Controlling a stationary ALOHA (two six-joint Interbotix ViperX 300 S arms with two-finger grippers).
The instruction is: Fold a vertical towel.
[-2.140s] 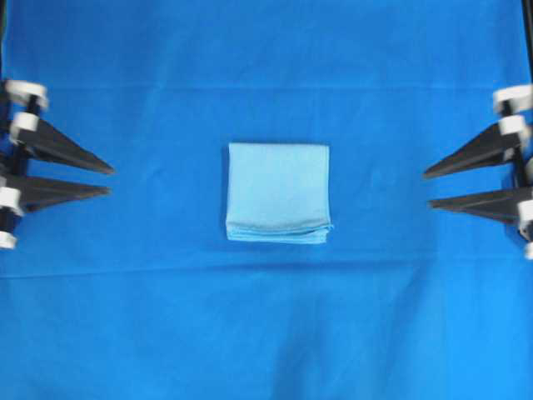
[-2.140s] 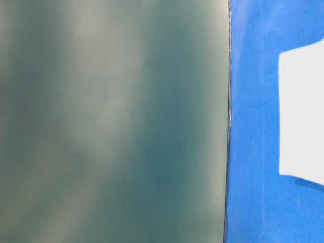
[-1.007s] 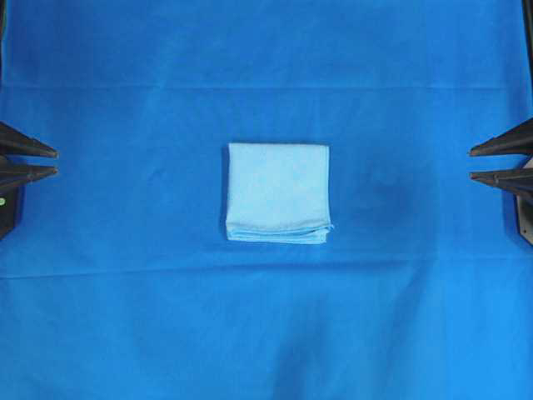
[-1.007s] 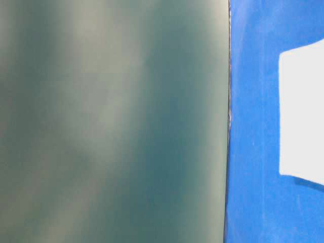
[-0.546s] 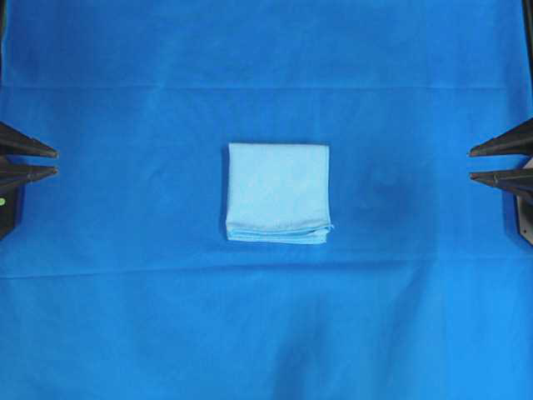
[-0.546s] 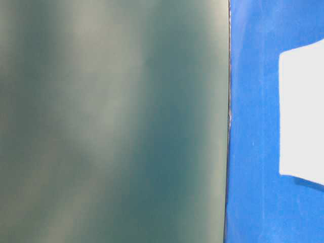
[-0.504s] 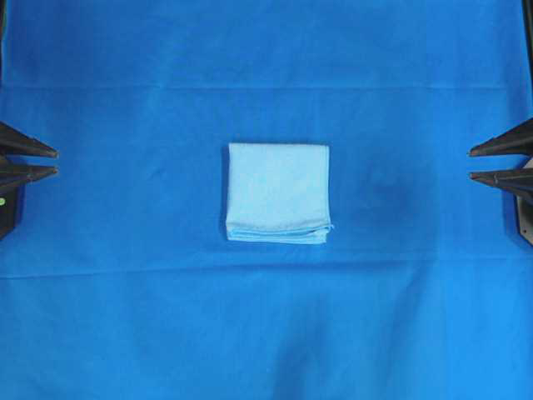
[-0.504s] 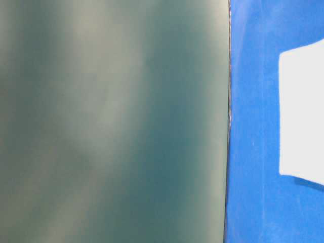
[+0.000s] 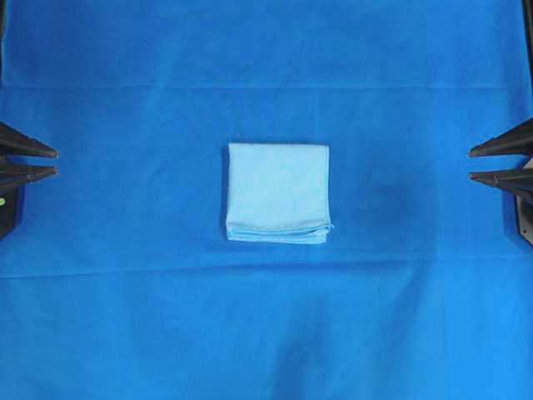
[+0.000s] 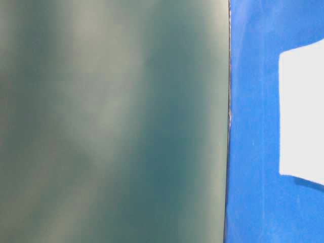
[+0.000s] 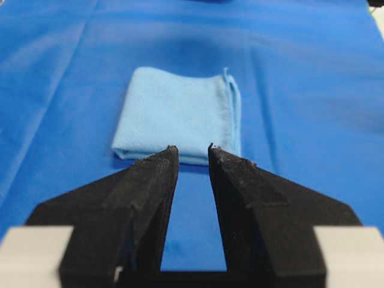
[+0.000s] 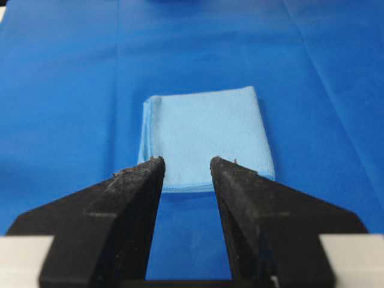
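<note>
Near, left wrist view: left end effector (image 11: 192, 147), black tapered fingers (image 11: 153, 180), parted by a narrow gap, holding nothing, hanging above the counter. Just beyond the tips in that view: small light sky-blue towel (image 11: 180, 114), folded into a compact rectangle, stacked hem edges along its right side there.

Right wrist view: right end effector (image 12: 187, 158), black fingers (image 12: 249, 192) parted somewhat wider, gripping nothing. Same towel beyond, stacked edges on its left side in that view.

Overhead: towel (image 9: 277, 192) flat at centre of the large royal-blue cloth (image 9: 266, 333) covering the counter, layered edges along its lower side, upper side a smooth fold. Left end effector (image 9: 52, 162) at the left border, right end effector (image 9: 475, 164) at the right border, tips pointing inward, both well apart from the towel. Faint creases across the royal-blue cloth above and below the towel.

Far, table-level view: mostly a blurred grey-green surface (image 10: 111, 121); royal-blue strip at right with a pale washed-out patch, apparently the towel (image 10: 304, 111).
</note>
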